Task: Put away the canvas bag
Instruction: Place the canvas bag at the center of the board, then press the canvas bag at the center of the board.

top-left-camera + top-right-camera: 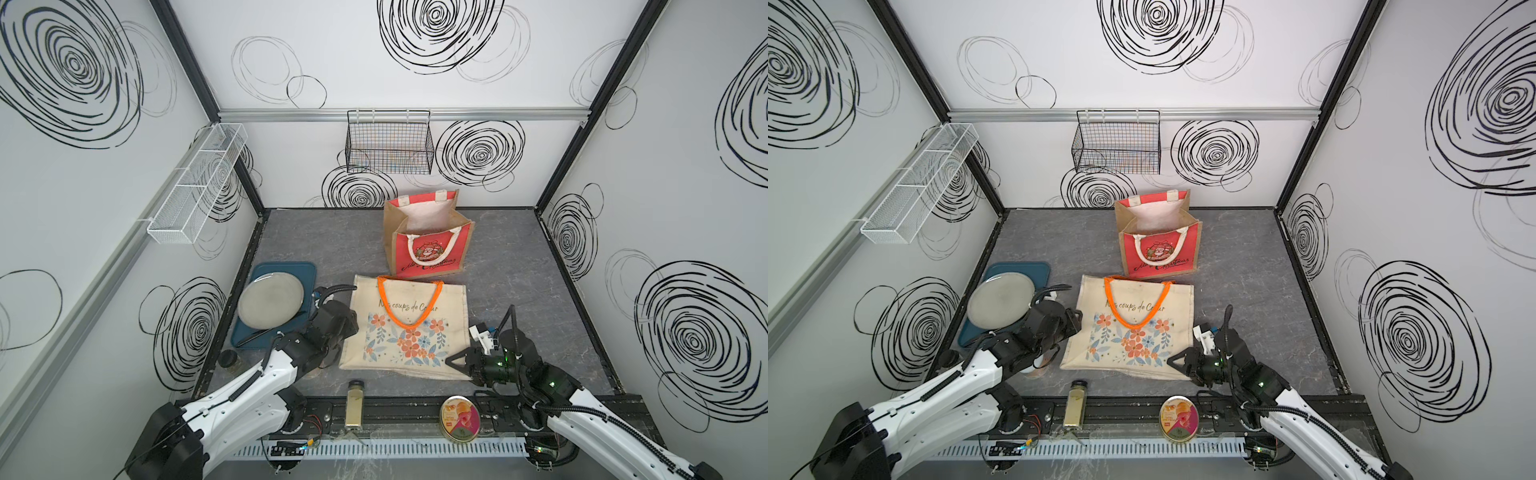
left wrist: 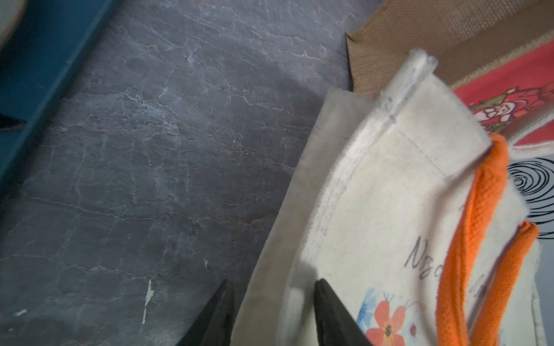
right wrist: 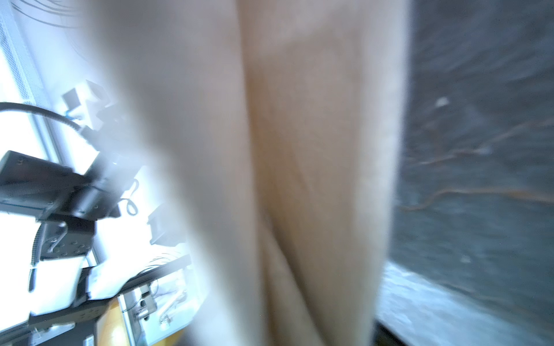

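Both at the canvas bag [image 1: 409, 328] — left jaws parted astride its edge, right jaws unreadable.

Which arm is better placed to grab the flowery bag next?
Probably left: the left gripper is open, straddling the canvas bag at its side edge. The right gripper sits by the bag's near corner, but its wrist view is too blurred to show fingers.

You see canvas bag [image 1: 1129, 328] lying flat, left gripper [image 1: 1070, 326] at its left edge, right gripper [image 1: 1177, 360] at its near-right corner, red bag [image 1: 1158, 249] upright just behind it.
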You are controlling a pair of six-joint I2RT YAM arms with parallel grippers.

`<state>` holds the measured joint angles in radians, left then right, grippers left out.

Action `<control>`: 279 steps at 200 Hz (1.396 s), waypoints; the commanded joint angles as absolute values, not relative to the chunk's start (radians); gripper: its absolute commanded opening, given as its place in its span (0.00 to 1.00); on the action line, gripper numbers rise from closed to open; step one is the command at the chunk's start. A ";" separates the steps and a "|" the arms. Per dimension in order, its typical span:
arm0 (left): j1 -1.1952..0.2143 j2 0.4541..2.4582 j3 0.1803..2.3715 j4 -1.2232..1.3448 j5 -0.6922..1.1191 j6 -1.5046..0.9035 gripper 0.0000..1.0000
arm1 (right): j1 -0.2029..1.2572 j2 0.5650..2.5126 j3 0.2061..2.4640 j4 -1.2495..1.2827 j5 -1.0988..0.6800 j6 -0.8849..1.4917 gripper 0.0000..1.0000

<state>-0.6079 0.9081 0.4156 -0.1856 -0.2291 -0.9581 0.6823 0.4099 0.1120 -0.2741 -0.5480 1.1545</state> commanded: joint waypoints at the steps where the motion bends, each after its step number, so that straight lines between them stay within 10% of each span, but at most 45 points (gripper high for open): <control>1: -0.596 0.950 0.434 -0.082 -0.234 -0.936 0.48 | 0.613 0.497 0.160 -0.399 -0.562 1.048 0.55; 42: -0.614 1.049 0.387 0.011 -0.237 -0.966 0.44 | 0.525 0.729 0.299 -0.502 -0.505 0.827 0.76; 100: -0.653 1.065 0.388 0.016 -0.327 -0.994 0.45 | 0.429 0.987 0.395 -0.408 -0.383 0.669 0.81; 207: -0.614 1.419 0.440 0.361 -0.336 -0.972 0.17 | 0.448 1.542 0.626 -0.229 -0.273 0.568 0.32; 246: -0.620 1.364 0.502 0.247 -0.421 -0.899 0.52 | 0.454 1.524 0.613 -0.226 -0.185 0.602 0.42; 261: -0.619 1.263 0.543 0.087 -0.478 -0.872 0.99 | 0.466 1.498 0.622 -0.258 -0.149 0.606 0.52; 279: -0.563 1.141 0.596 -0.126 -0.440 -0.910 0.99 | 0.475 1.476 0.601 -0.258 -0.140 0.624 0.62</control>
<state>-0.6125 1.2804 0.5159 0.1009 -0.4126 -0.9077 0.4664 1.4765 0.6437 -0.1604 -0.2527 0.5953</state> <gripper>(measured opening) 0.967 0.561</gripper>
